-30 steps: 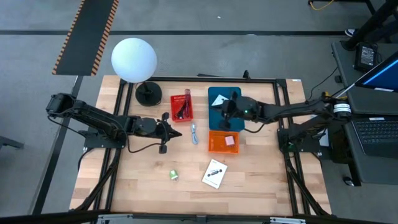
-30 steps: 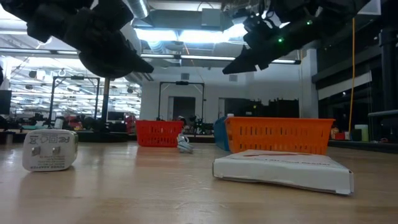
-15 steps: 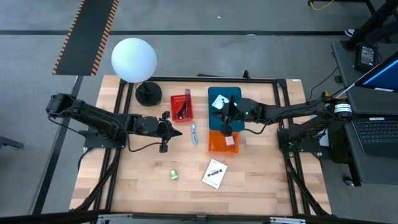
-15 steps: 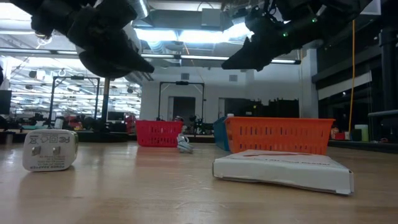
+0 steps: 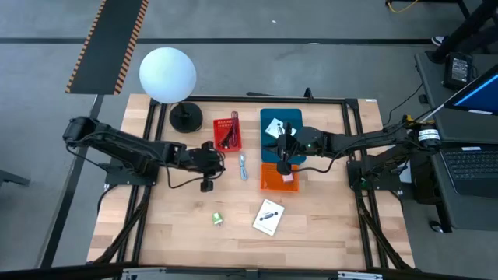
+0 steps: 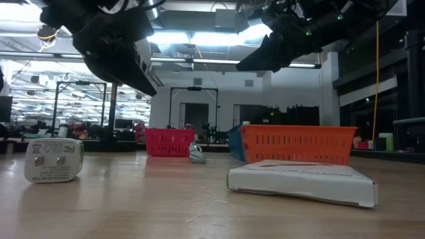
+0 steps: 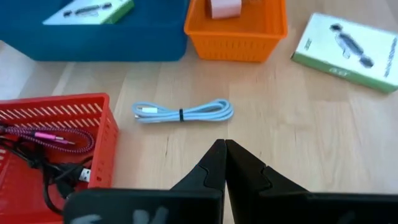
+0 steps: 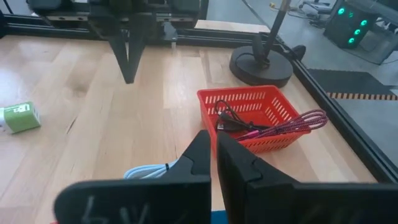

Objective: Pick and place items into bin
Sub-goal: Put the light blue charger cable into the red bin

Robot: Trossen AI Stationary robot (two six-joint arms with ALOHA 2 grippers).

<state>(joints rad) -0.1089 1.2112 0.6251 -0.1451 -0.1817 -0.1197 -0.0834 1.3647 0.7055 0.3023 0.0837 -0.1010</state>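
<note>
**High view: both grippers closed and empty above the table**

- Left gripper (image 5: 220,162) hovers beside the coiled blue-white cable (image 5: 243,166), fingers pressed together, holding nothing.
- Right gripper (image 5: 283,159) hangs over the near edge of the teal bin (image 5: 272,138), just above the orange basket (image 5: 268,182); fingers closed, empty.
- Red basket (image 5: 226,134) holds the black cable (image 7: 46,169) and maroon cable (image 7: 53,135).
- Pink square (image 5: 287,176) lies in the orange basket.
- One white card (image 7: 90,10) lies in the teal bin; the other (image 5: 268,217) lies on the wood table (image 5: 171,225).
- Green cube (image 5: 218,220) sits on the table, near that card.
- Globe lamp (image 5: 167,75) stands at the far left corner.
</note>
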